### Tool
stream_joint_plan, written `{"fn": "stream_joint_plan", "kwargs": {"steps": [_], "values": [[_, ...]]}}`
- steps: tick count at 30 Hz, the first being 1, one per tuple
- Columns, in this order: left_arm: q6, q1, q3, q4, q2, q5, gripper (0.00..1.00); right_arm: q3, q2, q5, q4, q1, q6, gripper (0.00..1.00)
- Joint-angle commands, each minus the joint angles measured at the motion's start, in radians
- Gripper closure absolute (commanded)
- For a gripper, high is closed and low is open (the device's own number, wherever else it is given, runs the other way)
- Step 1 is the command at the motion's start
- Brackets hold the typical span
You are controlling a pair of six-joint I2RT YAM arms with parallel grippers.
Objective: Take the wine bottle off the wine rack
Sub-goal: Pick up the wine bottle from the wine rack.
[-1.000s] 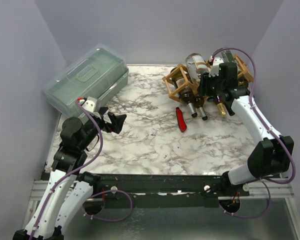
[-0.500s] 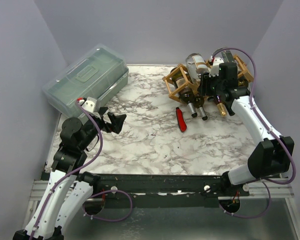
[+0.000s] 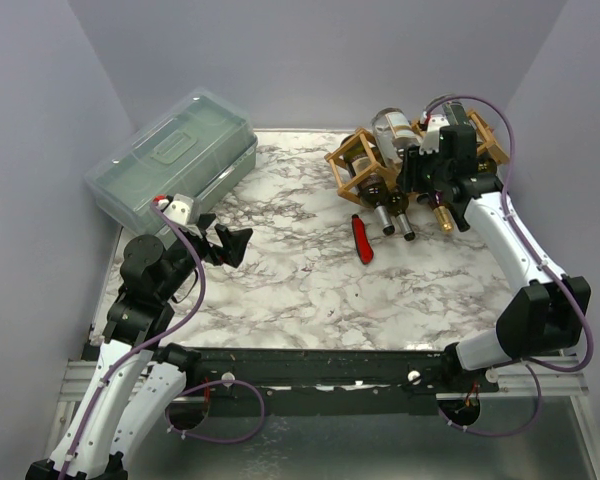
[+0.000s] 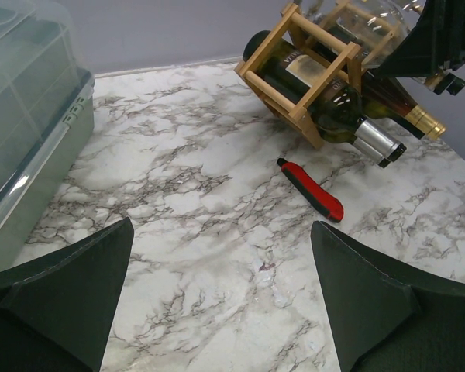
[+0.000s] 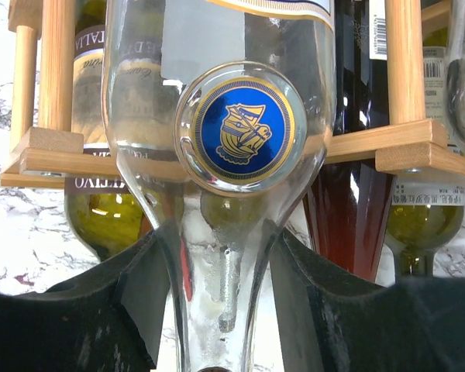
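Near left, the left claw hangs wide open above the table, holding nothing. Far right, the right claw clamps the neck of the clear bottle, which rests on the rack.

The right tool pinches the neck of the clear wine bottle; beyond, the wine rack holds darker bottles.

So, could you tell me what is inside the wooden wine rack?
Wine bottles: a green bottle with a silver cap, a dark bottle with a gold cap, and a clear bottle above. The right gripper hides the rack's other cells.
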Motion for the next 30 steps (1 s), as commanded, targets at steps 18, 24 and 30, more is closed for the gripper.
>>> {"fn": "stream_joint_plan", "kwargs": {"steps": [18, 24, 30], "values": [[0.012, -0.002, -0.015, 0.012, 0.003, -0.016, 0.01, 0.079, -0.13, -0.02, 0.061, -0.024, -0.002, 1.0], [0.015, -0.002, -0.015, 0.013, 0.005, -0.017, 0.01, 0.112, -0.123, -0.034, 0.052, -0.026, 0.002, 1.0], [0.014, -0.001, -0.015, 0.012, 0.003, -0.019, 0.01, 0.141, -0.127, -0.036, 0.047, -0.028, 0.001, 1.0]]}}
